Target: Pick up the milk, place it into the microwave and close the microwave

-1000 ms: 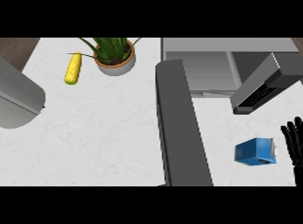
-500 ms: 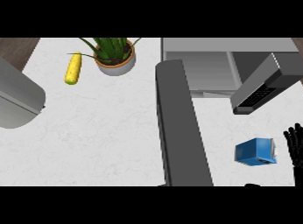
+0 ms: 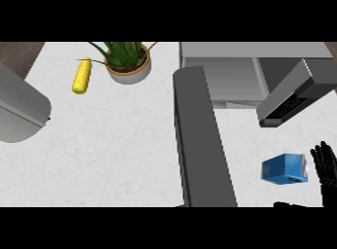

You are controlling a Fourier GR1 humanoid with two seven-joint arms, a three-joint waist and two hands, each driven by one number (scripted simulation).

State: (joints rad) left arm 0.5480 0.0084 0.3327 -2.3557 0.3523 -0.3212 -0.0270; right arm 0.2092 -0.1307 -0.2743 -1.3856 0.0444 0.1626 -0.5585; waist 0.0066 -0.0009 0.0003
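Observation:
The milk (image 3: pixel 284 168) is a small blue carton standing on the white counter (image 3: pixel 114 146) at the lower right, to the right of a long dark grey door (image 3: pixel 202 141). My right hand (image 3: pixel 331 176) is just right of the carton, apart from it, open with its fingers straight and pointing up the view. Its thumb tip (image 3: pixel 289 205) shows at the lower edge, below the carton. The microwave (image 3: pixel 233 73) stands open at the top right, with a bare grey inside. My left hand does not show.
A keypad panel (image 3: pixel 295 95) juts out to the right of the microwave's opening. A potted plant (image 3: pixel 128 65) and a yellow corn cob (image 3: pixel 82 76) are at the back left. A big grey cylinder (image 3: pixel 9 109) crosses the left edge.
My right hand has drifted slightly toward the lower edge, beside the carton, and its thumb tip now shows below the carton. The milk has not moved.

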